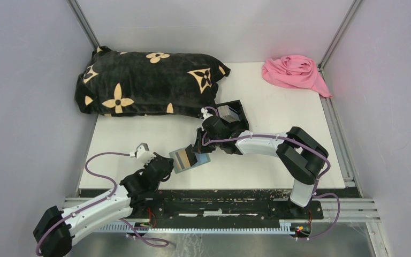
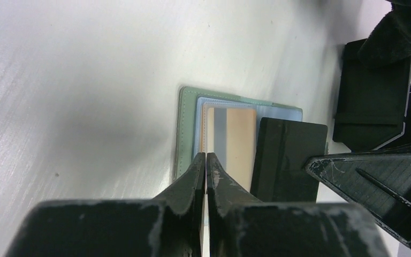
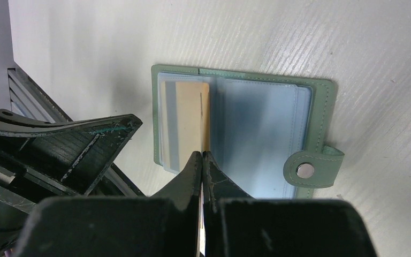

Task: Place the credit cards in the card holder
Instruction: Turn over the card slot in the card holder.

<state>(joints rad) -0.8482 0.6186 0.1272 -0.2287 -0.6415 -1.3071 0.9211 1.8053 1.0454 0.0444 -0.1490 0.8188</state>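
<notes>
Seen from above, the card holder (image 1: pixel 203 161) lies open, tan credit card (image 1: pixel 183 158) inside. My left gripper (image 2: pixel 206 156) sits at its 9 o'clock, my right gripper (image 3: pixel 201 154) at 1 o'clock, both pressed closed.

black flower-patterned pillow (image 1: pixel 144 83) back left, pink cloth (image 1: pixel 294 72) back right, black box (image 1: pixel 235 107) mid-table (image 1: pixel 278 139)

free: table (image 1: pixel 283 107) far right | blocked: right arm (image 1: pixel 262 143) across centre; black box (image 1: pixel 239 105), pillow (image 1: pixel 144 83) beyond card holder (image 1: pixel 191 159)
</notes>
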